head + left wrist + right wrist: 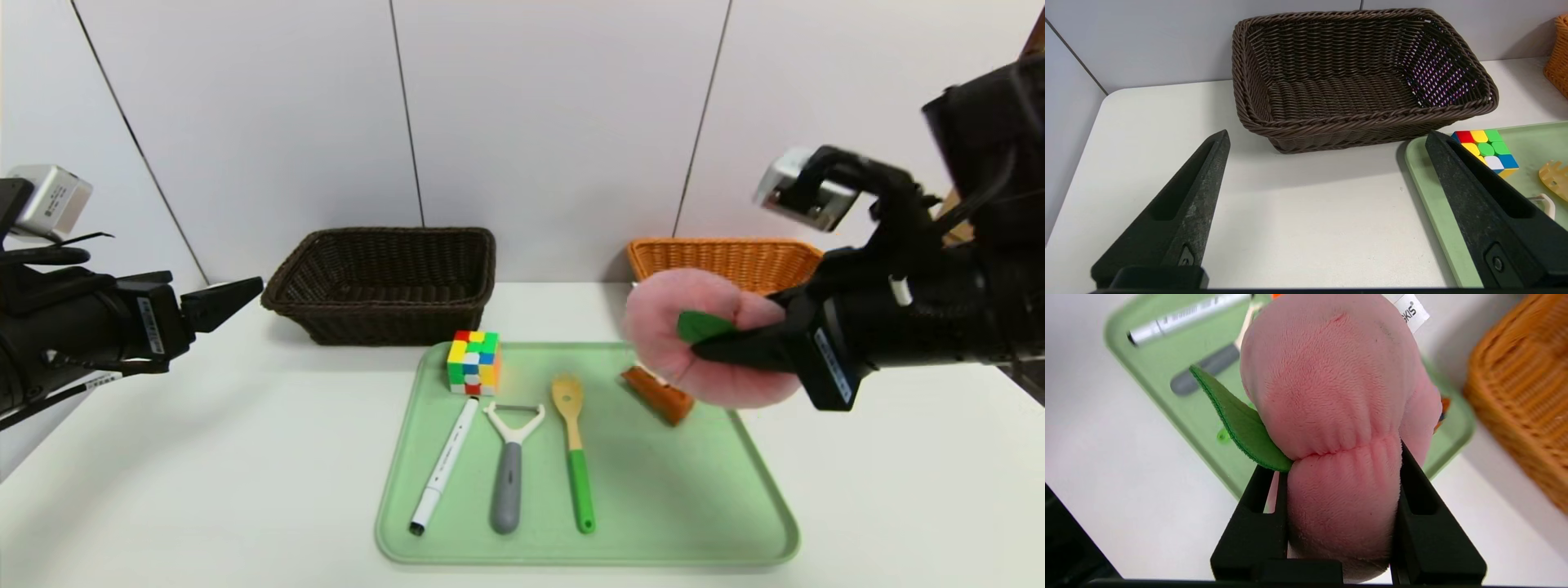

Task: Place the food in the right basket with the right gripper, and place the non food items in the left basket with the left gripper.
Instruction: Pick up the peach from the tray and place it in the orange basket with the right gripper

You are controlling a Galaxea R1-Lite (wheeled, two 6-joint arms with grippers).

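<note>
Pink plush peach (pixel 702 335) with a green leaf is squeezed between the right gripper's (pixel 1343 473) black fingers, held above the pale green tray (pixel 653 506), near the orange-tan wicker basket (pixel 722 260). Left gripper (pixel 1327 143) hangs wide apart and empty before the dark brown wicker basket (pixel 1355 77).

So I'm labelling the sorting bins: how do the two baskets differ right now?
The left basket is dark brown, nearly black; the right basket is orange-tan. The left basket shows whole and holds nothing, while the right basket is partly hidden behind the peach held by the right gripper. Both are rectangular wicker.
</note>
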